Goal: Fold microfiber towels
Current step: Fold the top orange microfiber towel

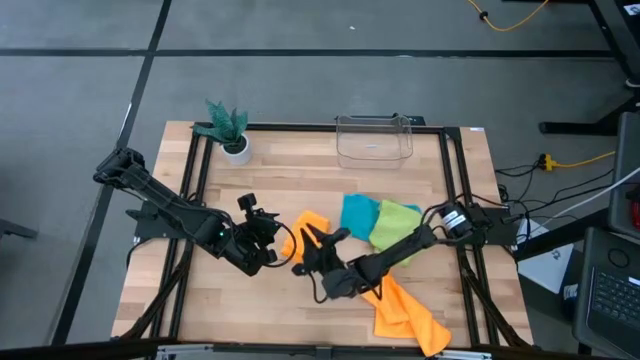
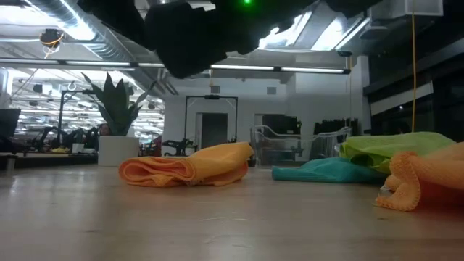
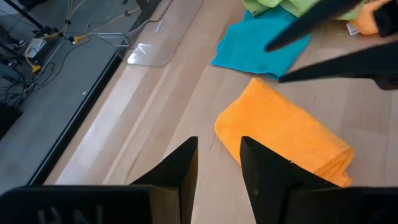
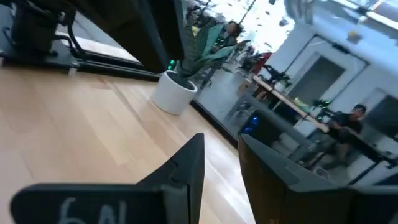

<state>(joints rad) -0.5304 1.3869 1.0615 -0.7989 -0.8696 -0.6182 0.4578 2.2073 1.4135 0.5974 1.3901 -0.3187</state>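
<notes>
Two claws hover mid-bench, both slightly parted, holding nothing: left claw (image 1: 268, 243), right claw (image 1: 312, 250). Folded orange microfiber towel (image 1: 303, 232) sits btwn them; teal (image 1: 358, 214) & lime (image 1: 393, 222) towels beyond, crumpled orange towel (image 1: 408, 313) behind right claw.

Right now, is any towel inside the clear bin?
No: in the high view the clear bin holds no cloth, and the teal towel, green towel and orange towels lie on the table.

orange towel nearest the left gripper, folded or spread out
Folded. The orange towel lies as a compact thick bundle with a rounded doubled edge, seen in the left wrist view; the low view shows stacked layers at its end.
</notes>
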